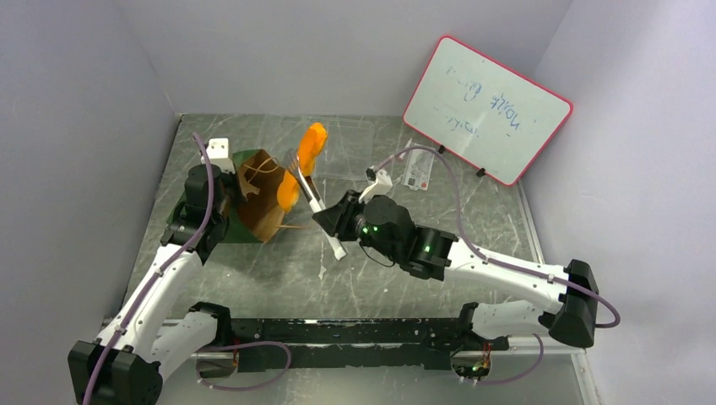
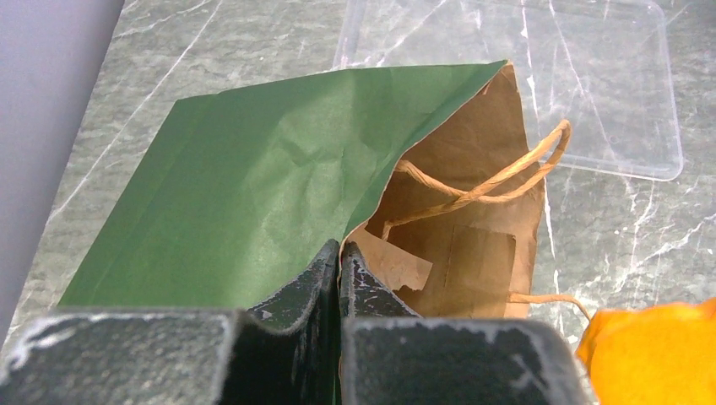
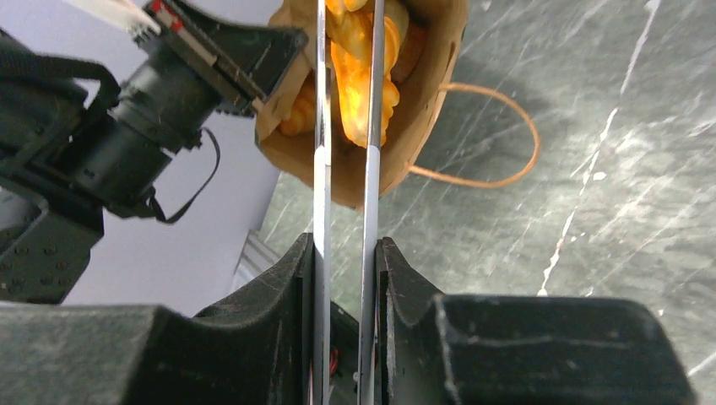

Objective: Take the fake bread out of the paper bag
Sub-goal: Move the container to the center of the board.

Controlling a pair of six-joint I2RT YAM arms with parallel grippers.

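Note:
The paper bag (image 1: 257, 202) lies on its side, green outside (image 2: 253, 194), brown inside, mouth toward the right arm. My left gripper (image 2: 340, 251) is shut on the bag's upper mouth edge. My right gripper (image 3: 346, 246) is shut on a pair of metal tongs (image 3: 322, 126), also seen from above (image 1: 311, 196). Between the tong arms is a long orange piece of fake bread (image 3: 359, 67), at the bag's mouth (image 3: 422, 110). From above, the orange bread (image 1: 313, 140) sticks up past the bag. Its orange edge (image 2: 659, 346) shows at the lower right of the left wrist view.
A clear plastic tray (image 2: 591, 93) lies on the marble table just beyond the bag, also visible from above (image 1: 355, 150). A pink-framed whiteboard (image 1: 485, 110) leans at the back right, with a small card (image 1: 416, 173) in front of it. Grey walls close in both sides.

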